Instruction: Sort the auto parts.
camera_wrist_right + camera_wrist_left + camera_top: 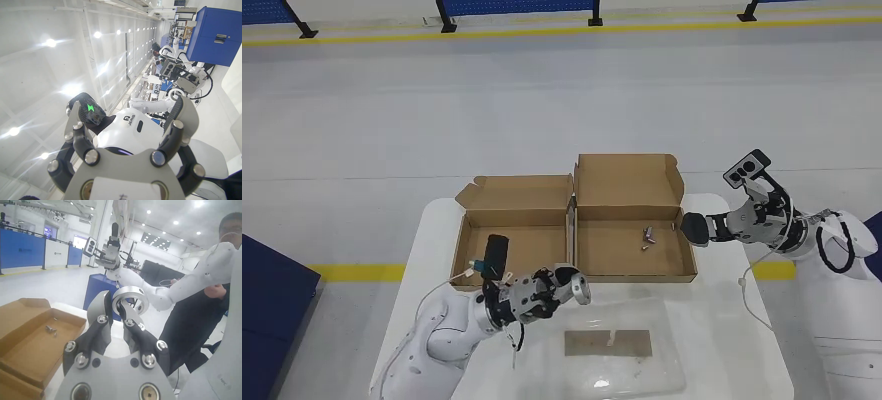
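White counter (722, 330) carries two open cardboard boxes side by side: left box (517, 250), and right box (627, 250) with a few small fasteners (648, 237) on its floor (bolts, I think; too small to be sure). My right hand (128, 103) hangs spread wide with nothing in it at the right box's outer wall, probably to stay out of the way. My left hand (113, 303) pinches the metal ring (130, 299) by its wall, one finger inside the bore, so it cannot roll. The ring is held off the counter, just in front of where the boxes meet. I judge it goes in the left box, apart from the fasteners.
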